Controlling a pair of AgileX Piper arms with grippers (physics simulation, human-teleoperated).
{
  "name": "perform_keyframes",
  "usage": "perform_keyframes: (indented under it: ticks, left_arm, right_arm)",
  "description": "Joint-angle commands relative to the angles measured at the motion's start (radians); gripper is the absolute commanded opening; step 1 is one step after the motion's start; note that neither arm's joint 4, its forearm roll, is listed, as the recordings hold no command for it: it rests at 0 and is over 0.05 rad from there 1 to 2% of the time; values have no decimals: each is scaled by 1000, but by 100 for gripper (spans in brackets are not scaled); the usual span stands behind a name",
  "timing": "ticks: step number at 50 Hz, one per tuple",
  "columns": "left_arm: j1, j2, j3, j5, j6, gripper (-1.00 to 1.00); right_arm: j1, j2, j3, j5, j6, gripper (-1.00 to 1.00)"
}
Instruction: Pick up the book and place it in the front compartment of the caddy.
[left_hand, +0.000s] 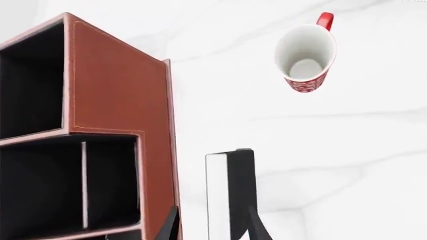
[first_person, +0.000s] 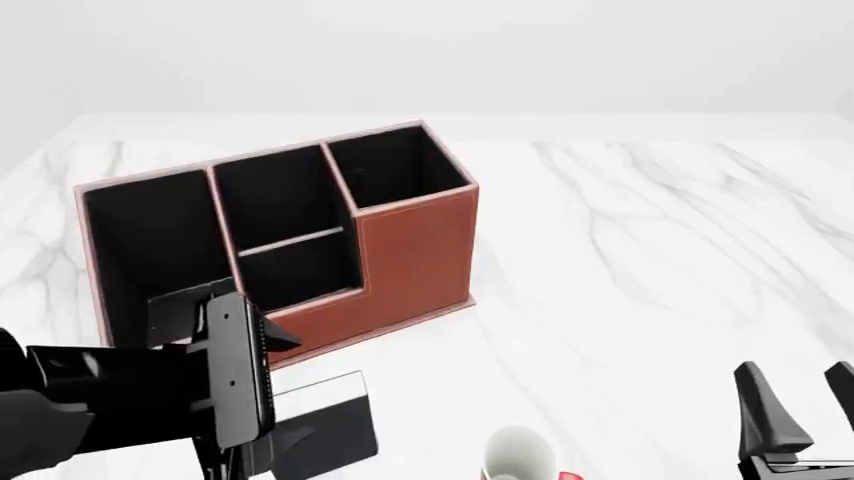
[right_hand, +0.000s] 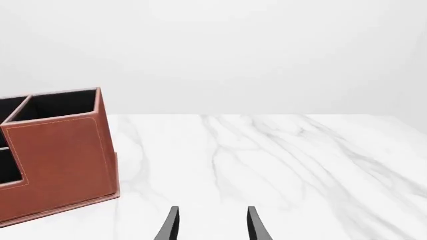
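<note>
The book (first_person: 327, 425) stands upright on the table in front of the caddy (first_person: 414, 250), black with a white strip along its far edge. In the left wrist view the book (left_hand: 233, 190) runs between the fingers of my left gripper (left_hand: 213, 227), which is open and straddles its near end with a gap on the strip side. In the front view my left arm (first_person: 220, 380) hides those fingers. The front compartment (first_person: 278, 200) is the middle cell in front of the low divider, also visible as the front compartment (left_hand: 40, 185). My right gripper (first_person: 798, 415) hovers open at the near right, holding nothing.
A white-and-red mug (first_person: 518, 455) stands upright near the front edge, right of the book; the mug (left_hand: 305, 52) lies beyond the book's far end. The right wrist view shows the caddy's tall end (right_hand: 60, 160) and bare marble table (right_hand: 280, 165).
</note>
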Motion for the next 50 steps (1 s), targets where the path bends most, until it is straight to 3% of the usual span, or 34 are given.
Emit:
perform_keyframes:
  ticks: [1,50]
  left_arm:
    - [41,31,39,-58,-37,100]
    - [26,157,165,-272,-119,100]
  right_arm:
    - [0,0,1,-2,0,100]
    - [0,0,1,-1,-1,100]
